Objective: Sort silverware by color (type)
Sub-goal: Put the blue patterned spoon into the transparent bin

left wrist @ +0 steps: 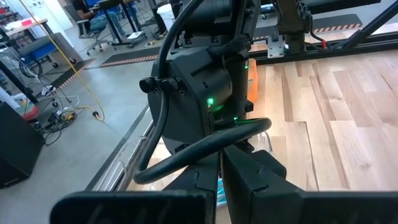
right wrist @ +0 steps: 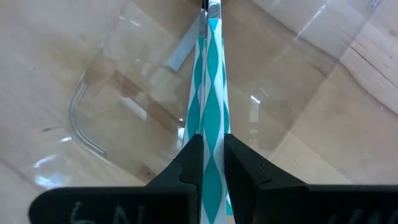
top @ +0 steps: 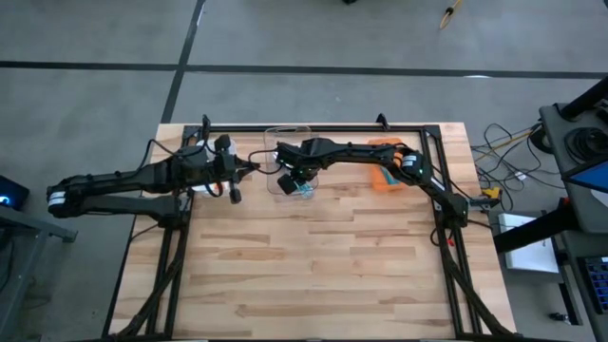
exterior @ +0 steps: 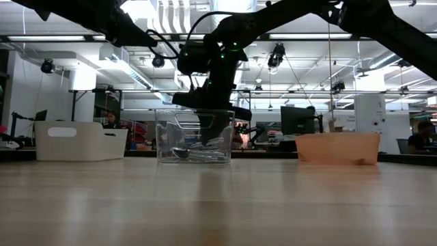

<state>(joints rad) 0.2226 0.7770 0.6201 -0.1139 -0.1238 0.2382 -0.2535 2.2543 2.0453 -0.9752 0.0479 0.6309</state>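
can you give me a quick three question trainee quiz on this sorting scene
1. True or false: the right pincer is shut on a teal-handled utensil.
2. Which bin is the right pincer over? A) white bin B) clear bin C) orange bin
3. Fill in: the left pincer, beside the clear bin, is ____ and holds nothing.

Key: 1 true; 2 B; 3 shut
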